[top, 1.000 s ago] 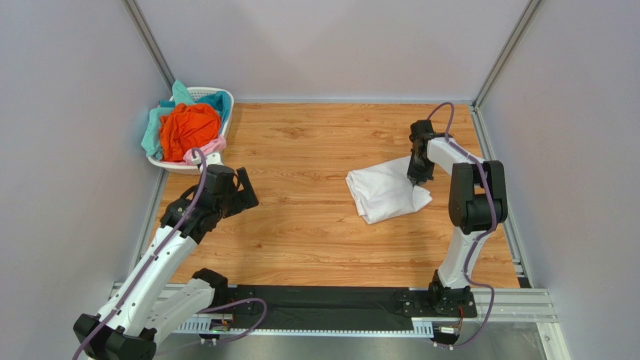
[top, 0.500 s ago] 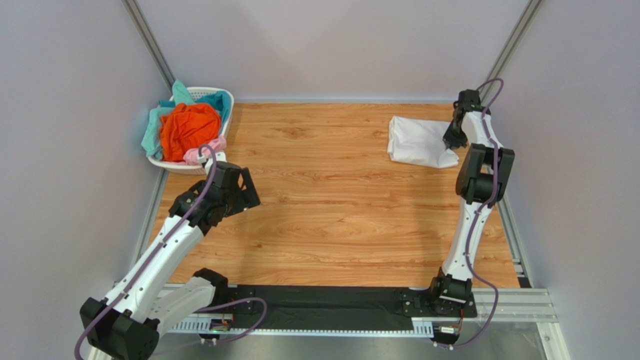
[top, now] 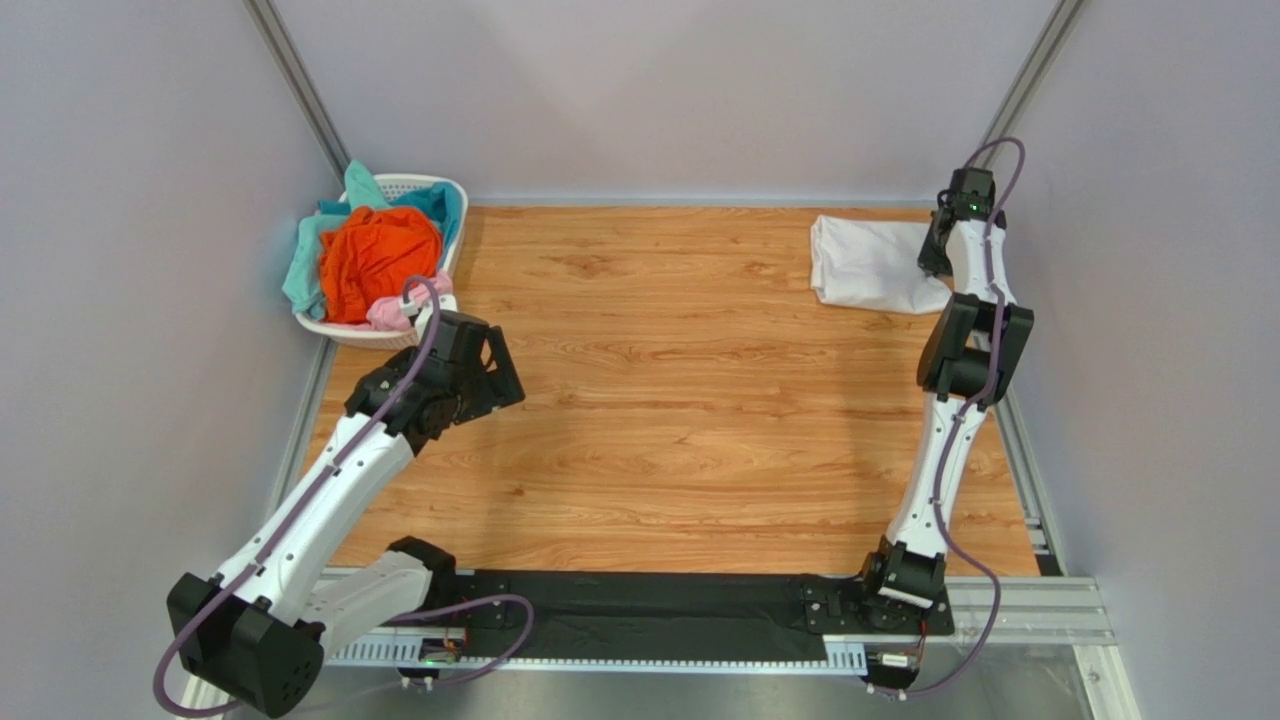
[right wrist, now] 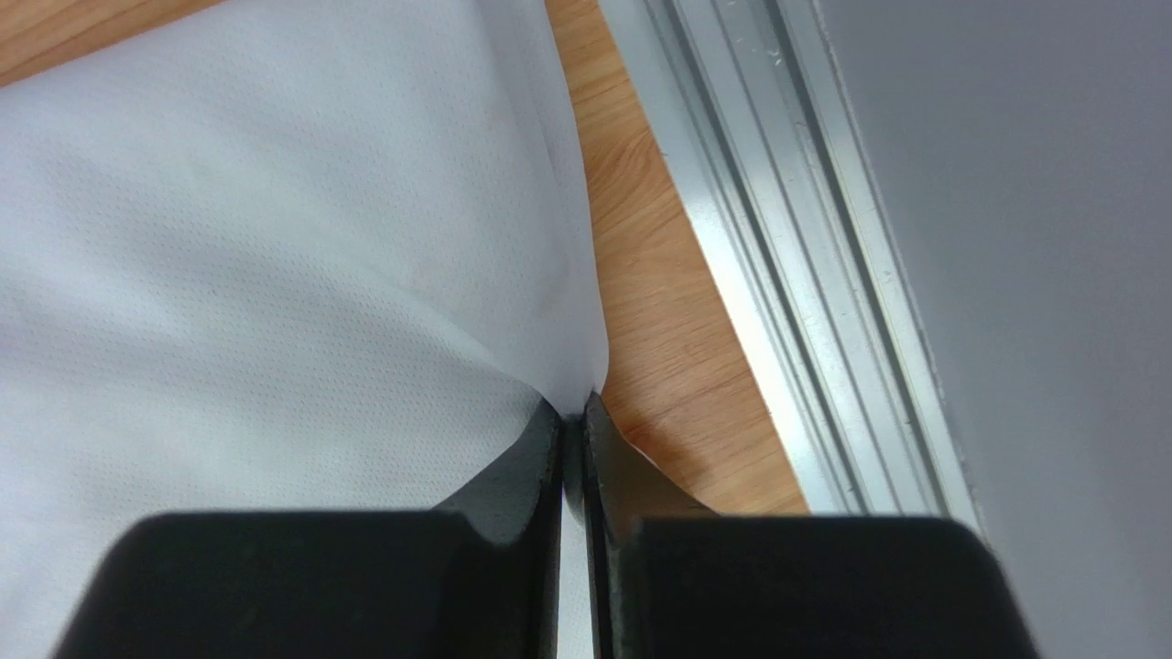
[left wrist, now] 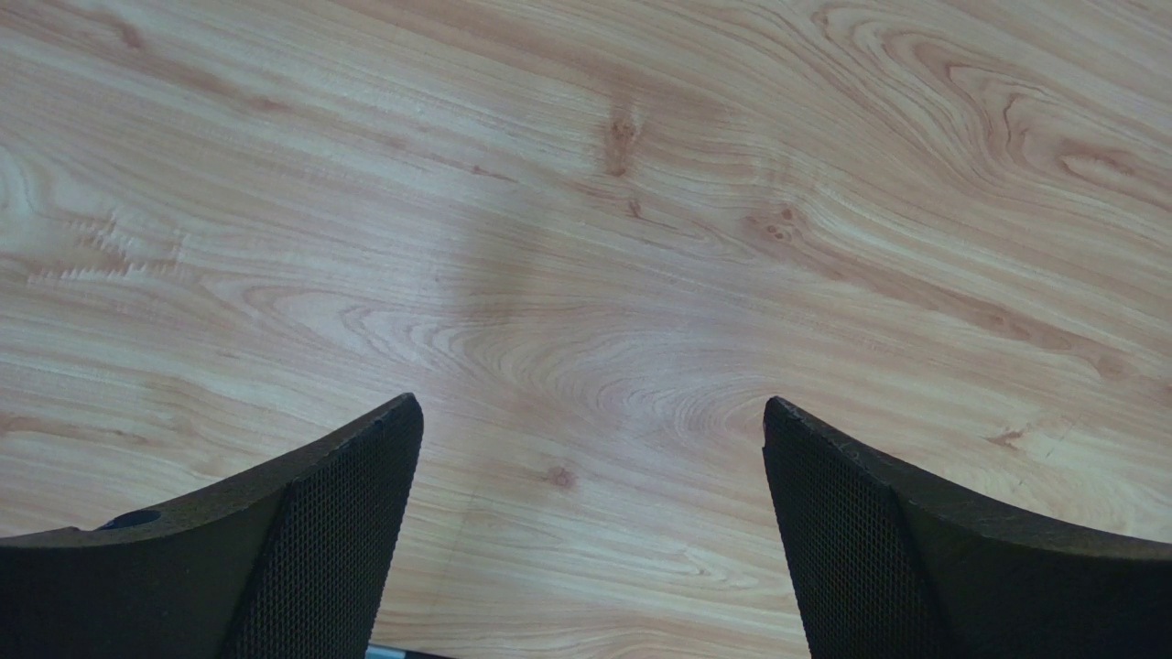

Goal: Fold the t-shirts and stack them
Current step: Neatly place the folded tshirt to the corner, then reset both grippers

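A folded white t-shirt (top: 872, 264) lies at the table's far right corner. My right gripper (top: 935, 258) is shut on its right edge; in the right wrist view the white t-shirt (right wrist: 262, 275) runs into the pinched fingertips of that gripper (right wrist: 578, 407). An orange t-shirt (top: 376, 255), a teal one (top: 313, 248) and a pale pink one (top: 406, 305) are heaped in the basket at the far left. My left gripper (top: 489, 368) hovers just below the basket. In its wrist view the left gripper (left wrist: 592, 426) stands open over bare wood.
A white lattice basket (top: 446, 203) sits at the far left corner. An aluminium rail (right wrist: 771, 261) and the grey wall run close beside the right gripper. A black base strip (top: 646, 608) lies along the near edge.
The right gripper has dragged the white t-shirt from mid-right of the table to the far right corner. The left gripper has stayed almost still.
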`<state>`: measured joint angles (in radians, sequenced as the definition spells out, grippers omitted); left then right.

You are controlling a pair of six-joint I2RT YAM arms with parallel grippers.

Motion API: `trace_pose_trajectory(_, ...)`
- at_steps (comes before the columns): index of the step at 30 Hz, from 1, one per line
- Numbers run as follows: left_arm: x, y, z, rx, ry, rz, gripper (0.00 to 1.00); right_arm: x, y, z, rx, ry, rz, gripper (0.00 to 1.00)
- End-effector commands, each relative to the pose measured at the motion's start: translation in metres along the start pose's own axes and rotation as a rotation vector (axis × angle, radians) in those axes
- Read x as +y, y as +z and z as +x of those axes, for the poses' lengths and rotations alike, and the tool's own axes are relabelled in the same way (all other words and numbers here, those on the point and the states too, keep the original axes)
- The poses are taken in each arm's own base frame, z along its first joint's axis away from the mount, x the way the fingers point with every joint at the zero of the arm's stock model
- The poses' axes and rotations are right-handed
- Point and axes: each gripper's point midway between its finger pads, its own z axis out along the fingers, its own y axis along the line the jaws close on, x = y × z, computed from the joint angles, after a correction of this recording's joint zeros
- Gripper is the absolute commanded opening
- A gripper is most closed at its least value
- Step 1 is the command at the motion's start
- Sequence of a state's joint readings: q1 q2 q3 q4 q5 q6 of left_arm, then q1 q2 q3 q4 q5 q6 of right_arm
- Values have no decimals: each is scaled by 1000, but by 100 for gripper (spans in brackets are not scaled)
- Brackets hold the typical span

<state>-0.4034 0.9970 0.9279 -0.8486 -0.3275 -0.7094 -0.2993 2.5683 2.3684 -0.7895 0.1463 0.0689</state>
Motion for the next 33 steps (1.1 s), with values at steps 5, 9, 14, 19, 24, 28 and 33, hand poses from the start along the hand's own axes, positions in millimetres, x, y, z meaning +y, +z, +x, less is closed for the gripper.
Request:
trace_pose_trajectory(5, -9, -5, -17, -24, -34, 7, 100, -5, 5, -45, -160, -114, 6, 16)
trace_pose_trajectory(9, -12, -3, -19, -16, -23, 9, 100, -7, 1, -56, -199, -102, 21, 33)
trace_pose_trajectory(14, -11, -5, -24, -25, -17, -4, 100, -2, -29, -80, -265, -86, 15, 96)
trace_pose_trajectory(19, -8, -12, -30, -53, -18, -7, 100, 5, -77, -91, -304, -154, 73, 100)
trace_pose_trajectory(24, -5, -13, -34, -81, -26, -17, 100, 12, -157, -101, -379, -73, 99, 100)
trace_pose_trajectory(28, -10, -18, -38, -92, -19, 14, 100, 29, -216, -95, -427, 18, -37, 100)
trace_pose_trajectory(33, -14, -27, -42, -127, -41, 69, 100, 47, -249, -68, -422, 21, -100, 100)
